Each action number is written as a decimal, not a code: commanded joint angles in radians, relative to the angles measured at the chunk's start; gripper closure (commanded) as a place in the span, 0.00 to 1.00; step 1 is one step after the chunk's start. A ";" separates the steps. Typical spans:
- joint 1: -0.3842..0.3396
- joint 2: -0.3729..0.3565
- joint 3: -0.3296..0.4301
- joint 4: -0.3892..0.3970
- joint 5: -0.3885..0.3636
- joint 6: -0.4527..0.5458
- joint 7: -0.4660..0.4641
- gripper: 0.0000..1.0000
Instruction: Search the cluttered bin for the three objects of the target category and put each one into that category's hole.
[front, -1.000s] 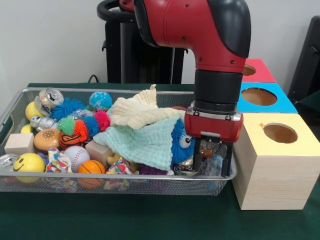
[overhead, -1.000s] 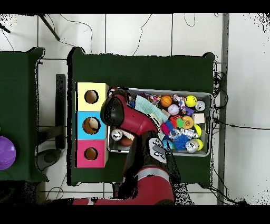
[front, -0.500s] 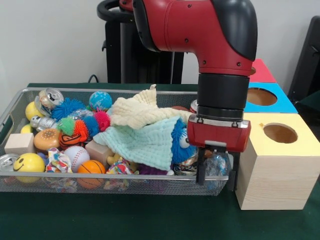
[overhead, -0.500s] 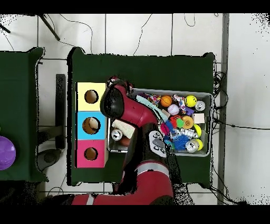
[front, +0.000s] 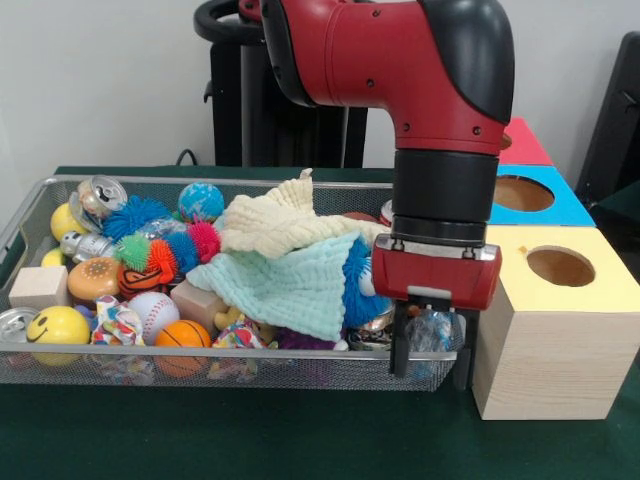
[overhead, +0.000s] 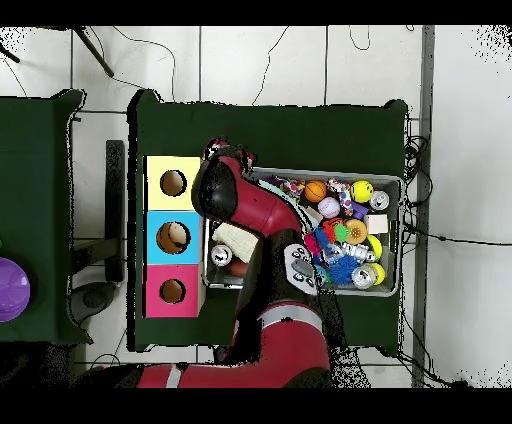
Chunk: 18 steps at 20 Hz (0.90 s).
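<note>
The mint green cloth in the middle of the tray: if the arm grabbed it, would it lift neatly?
Probably not. The green cloth looks soft and crumpled, draping over the toys beneath, so it would likely hang limp. It seems light. A cream cloth lies partly on top and might drag along or slide off.

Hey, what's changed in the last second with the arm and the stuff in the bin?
The gripper has shifted from inside the bin's corner toward the bin's front, its fingers now straddling the front rim. A crinkly clear item lies in the bin behind them. The cloths, balls and boxes look unmoved.
</note>
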 joint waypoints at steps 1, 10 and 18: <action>-0.037 -0.041 0.057 0.144 -0.053 -0.005 0.210 0.00; -0.017 -0.039 0.085 0.220 -0.064 -0.104 0.267 0.00; -0.018 -0.030 0.075 0.200 -0.054 -0.084 0.229 0.00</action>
